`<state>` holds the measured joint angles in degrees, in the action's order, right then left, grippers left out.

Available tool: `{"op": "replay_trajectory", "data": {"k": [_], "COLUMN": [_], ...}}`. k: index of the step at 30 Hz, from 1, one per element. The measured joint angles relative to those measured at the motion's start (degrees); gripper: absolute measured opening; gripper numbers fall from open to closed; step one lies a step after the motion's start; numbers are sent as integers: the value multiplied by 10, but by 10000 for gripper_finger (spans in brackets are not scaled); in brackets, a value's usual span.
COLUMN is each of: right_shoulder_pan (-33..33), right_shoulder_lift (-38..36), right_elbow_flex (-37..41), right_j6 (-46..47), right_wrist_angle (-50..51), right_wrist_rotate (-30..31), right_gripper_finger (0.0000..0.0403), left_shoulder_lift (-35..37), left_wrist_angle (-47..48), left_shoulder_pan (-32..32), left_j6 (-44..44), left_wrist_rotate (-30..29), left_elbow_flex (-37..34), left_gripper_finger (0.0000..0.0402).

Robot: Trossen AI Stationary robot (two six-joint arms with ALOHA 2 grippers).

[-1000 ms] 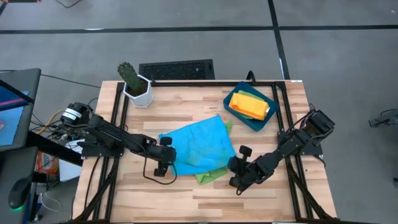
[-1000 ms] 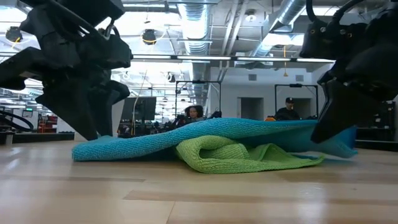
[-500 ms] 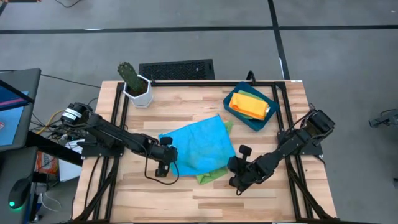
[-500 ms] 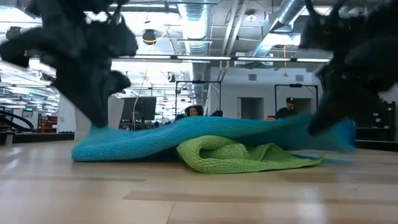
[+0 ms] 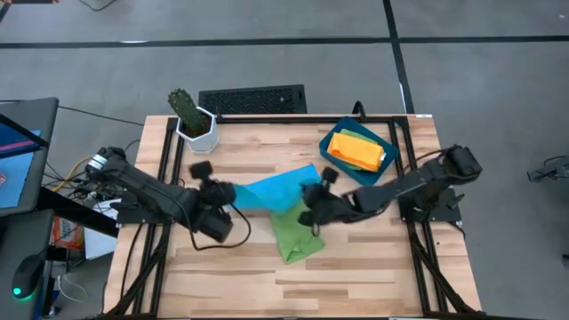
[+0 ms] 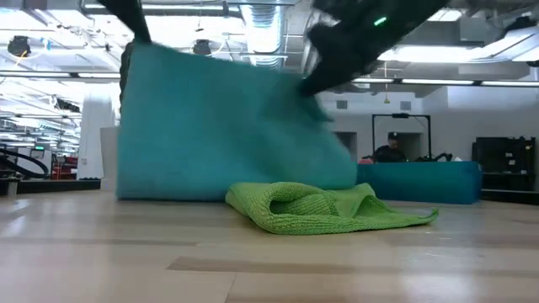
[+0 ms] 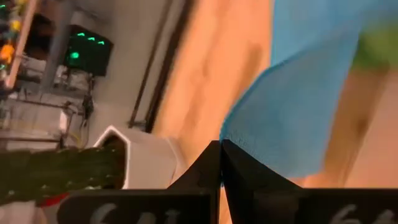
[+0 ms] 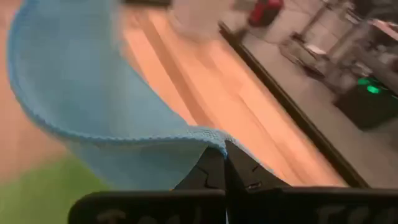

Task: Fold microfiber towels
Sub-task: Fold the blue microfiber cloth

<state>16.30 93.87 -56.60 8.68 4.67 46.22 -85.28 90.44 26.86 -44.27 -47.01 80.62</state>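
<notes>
blue towel (image 5: pixel 271 193) hangs pinched between left pincer (image 5: pixel 222 197) and right pincer (image 5: pixel 313 201).

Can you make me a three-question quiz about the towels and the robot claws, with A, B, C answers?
1. Where are the orange and yellow towels?
A. in the tray
B. under the cactus
C. on the floor

2. What colour is the towel lying on the table?
A. red
B. green
C. white

3. What are the two claws doing?
A. both open, holding nothing
B. pushing the tray
C. both shut on the blue towel, lifting it

Answers:
1. A: the orange towel and yellow towel lie in the tray.
2. B: the green towel lies bunched on the table.
3. C: the left claw and right claw each pinch an edge of the blue towel, which hangs above the table.
</notes>
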Motion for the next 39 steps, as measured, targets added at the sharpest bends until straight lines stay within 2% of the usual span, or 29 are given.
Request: {"op": "replay_trajectory", "data": {"k": [3,6,12,18,23,25,29,31,35,39], "right_shoulder_pan": [-28,-36,-25,20,100,140,221,253,263,220], "right_shoulder_lift": [62,121,206,238,198,167,102,68,10,-54], "right_elbow_flex": [1,1,-8,-11,-13,-11,-5,-7,-10,-47], "right_j6": [-51,-65,-3,75,190,256,417,483,513,413], "right_wrist_angle": [-122,-200,-198,-148,33,130,286,327,388,418], "right_wrist_rotate": [-53,-76,-133,-166,-170,-181,-224,-224,-160,-105], "right_gripper_finger": [7,7,7,7,7,7,7,7,7,7], "left_shoulder_lift": [11,15,8,7,7,7,3,-4,-12,-4], "left_wrist_angle": [-9,-3,-15,-131,-287,-378,-575,-640,-665,-589], "left_shoulder_pan": [5,4,6,15,27,28,27,24,14,-2], "left_j6": [-8,-29,-67,-90,-70,-50,23,64,114,142], "left_wrist_rotate": [-21,-30,2,64,77,77,95,107,85,68], "left_elbow_flex": [6,4,-18,-59,-103,-126,-180,-198,-207,-167], "left_gripper_finger": [0,0,0,0,0,0,0,0,0,0]}}
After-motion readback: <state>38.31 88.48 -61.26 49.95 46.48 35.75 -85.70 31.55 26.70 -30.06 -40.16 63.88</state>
